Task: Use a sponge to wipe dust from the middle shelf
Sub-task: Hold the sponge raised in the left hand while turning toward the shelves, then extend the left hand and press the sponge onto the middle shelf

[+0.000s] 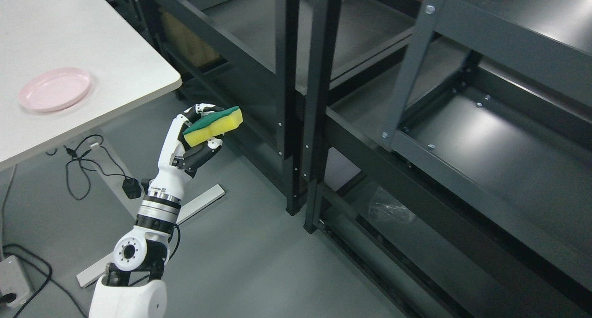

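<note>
A yellow sponge (pixel 214 126) with a green scouring top is held in my left hand (pixel 200 133), whose white and black fingers are curled around it. The hand is raised over the grey floor, left of the dark metal shelving units. The sponge points toward the nearest black upright post (pixel 287 100), a short way short of it. The middle shelf board (pixel 499 146) of the right-hand rack lies far to the right, dark grey with a glare patch. My right arm does not show.
A white table (pixel 115 68) with a pink plate (pixel 54 89) stands at the upper left. Black cables (pixel 88 165) and an adapter lie on the floor under it. A crumpled clear plastic bag (pixel 391 207) sits on the lower shelf.
</note>
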Motion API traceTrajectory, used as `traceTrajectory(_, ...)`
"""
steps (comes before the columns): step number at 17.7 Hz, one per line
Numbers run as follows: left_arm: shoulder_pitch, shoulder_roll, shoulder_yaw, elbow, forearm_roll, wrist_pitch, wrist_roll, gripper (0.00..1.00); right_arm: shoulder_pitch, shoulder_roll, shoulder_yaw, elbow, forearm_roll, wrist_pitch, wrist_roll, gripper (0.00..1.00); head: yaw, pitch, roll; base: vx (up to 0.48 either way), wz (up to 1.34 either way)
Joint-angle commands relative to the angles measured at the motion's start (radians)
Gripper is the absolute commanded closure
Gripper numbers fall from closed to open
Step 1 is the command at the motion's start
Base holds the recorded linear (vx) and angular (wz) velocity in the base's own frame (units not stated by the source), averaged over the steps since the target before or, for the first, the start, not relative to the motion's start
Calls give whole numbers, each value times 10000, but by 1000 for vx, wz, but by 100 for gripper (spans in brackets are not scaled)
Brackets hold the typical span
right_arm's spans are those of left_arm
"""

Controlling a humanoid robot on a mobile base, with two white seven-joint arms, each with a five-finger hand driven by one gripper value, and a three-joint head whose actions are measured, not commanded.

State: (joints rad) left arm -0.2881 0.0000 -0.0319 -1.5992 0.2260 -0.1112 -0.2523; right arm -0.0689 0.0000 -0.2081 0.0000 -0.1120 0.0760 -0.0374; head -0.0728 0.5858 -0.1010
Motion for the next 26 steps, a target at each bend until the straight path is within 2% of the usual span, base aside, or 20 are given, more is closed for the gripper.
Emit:
traceTrajectory(1,-231,174,-2180,130,-1060,-161,-54,98,-2,-175,10,-174,0,7,6,0,0,0,0,-180,-568)
traceTrajectory(6,-1796,174,-3376,790,-2105,-422,-8,97,-2,-175,-5,-174,0,7,6,0,0,0,0,-131,-569)
traceTrajectory(13,-1966,174,-3715,729,-2443,-667,-69,97,-2,-175,-5,-174,0,7,6,0,0,0,0,-76,-537)
traceTrajectory(16,-2731,174,-3746,760,-4093,-850,-954,97,-2,-175,10,-174,0,7,6,0,0,-1,0,-40,-539)
traceTrajectory(18,-3314,174,-4279,760,-5094,-1508,-1846,97,-2,-175,10,-174,0,7,6,0,0,-3,0,-27,-540)
traceTrajectory(21,-4250,174,-4758,760,-6122,-2504,-2293,97,-2,-175,-5,-174,0,7,6,0,0,-3,0,-17,-493)
traceTrajectory(24,-5140,174,-4668,714,-7853,-4159,-2844,97,-2,-175,10,-174,0,7,6,0,0,-4,0,4,-394)
traceTrajectory(26,-5250,411,-4087,409,-8593,-5555,-2923,98,-2,-175,11,-174,0,7,6,0,0,-4,0,13,-321)
